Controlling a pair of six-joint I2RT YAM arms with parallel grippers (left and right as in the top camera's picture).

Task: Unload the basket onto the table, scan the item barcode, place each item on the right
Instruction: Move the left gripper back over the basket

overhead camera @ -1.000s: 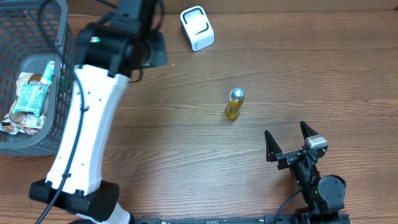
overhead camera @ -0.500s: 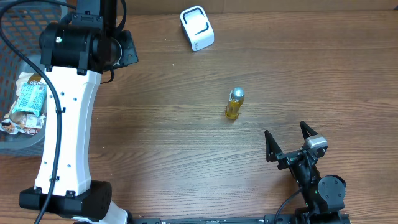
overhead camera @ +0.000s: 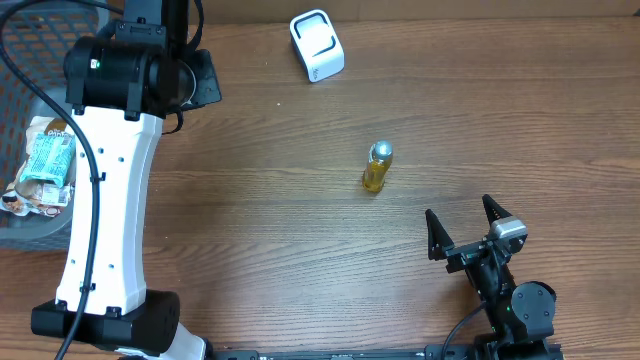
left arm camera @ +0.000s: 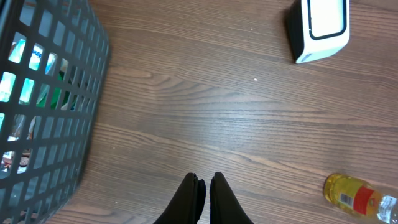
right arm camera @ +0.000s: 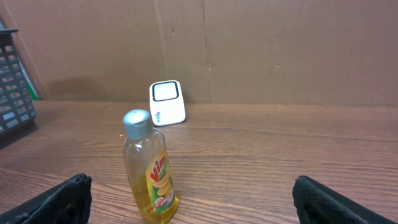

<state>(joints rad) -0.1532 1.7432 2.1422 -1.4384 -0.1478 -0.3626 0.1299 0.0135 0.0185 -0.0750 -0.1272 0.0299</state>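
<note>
A yellow dish-soap bottle (overhead camera: 376,167) with a grey cap stands upright mid-table. In the right wrist view the bottle (right arm camera: 149,168) shows its label, a little ahead of the left finger. My right gripper (overhead camera: 460,212) sits near the front edge, open and empty, a short way in front of and to the right of the bottle. The white barcode scanner (overhead camera: 317,45) rests at the back of the table. My left gripper (left arm camera: 206,180) is shut on nothing, hovering over bare wood between the basket and the scanner (left arm camera: 317,28), far from the bottle (left arm camera: 357,196).
A dark wire basket (overhead camera: 50,100) holding several packaged items stands at the far left; its wall (left arm camera: 43,93) fills the left of the left wrist view. A cardboard wall (right arm camera: 249,43) runs behind the table. My left arm's white link (overhead camera: 110,200) spans the left side.
A second ago my left arm's wrist was further right; it swung left toward the basket and has held still since. The bottle, scanner and right gripper have not moved.
</note>
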